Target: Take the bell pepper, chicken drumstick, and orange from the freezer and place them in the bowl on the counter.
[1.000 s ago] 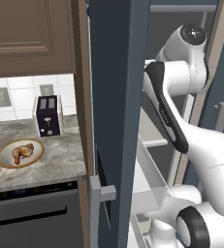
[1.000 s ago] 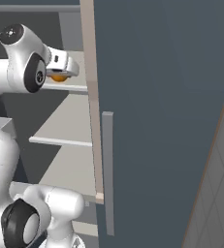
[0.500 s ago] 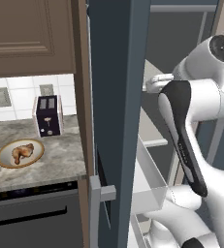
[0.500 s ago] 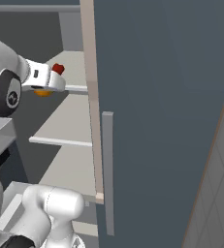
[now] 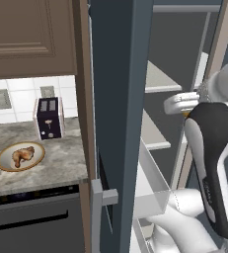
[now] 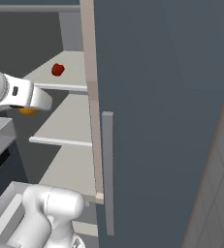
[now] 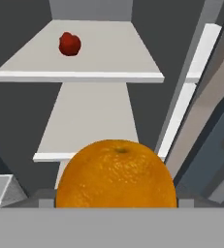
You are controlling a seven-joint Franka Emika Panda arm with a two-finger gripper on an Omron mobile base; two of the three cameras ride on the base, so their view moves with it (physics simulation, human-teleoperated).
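Your gripper (image 7: 114, 206) pinches the orange (image 7: 116, 174), now pulled back off the shelf vs earlier; bell pepper (image 7: 70, 44) left behind.

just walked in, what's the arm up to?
The pincer is shut on the orange, in front of the open freezer. The bell pepper sits on an upper shelf there. The chicken drumstick already lies in the bowl on the counter, beside a toaster.
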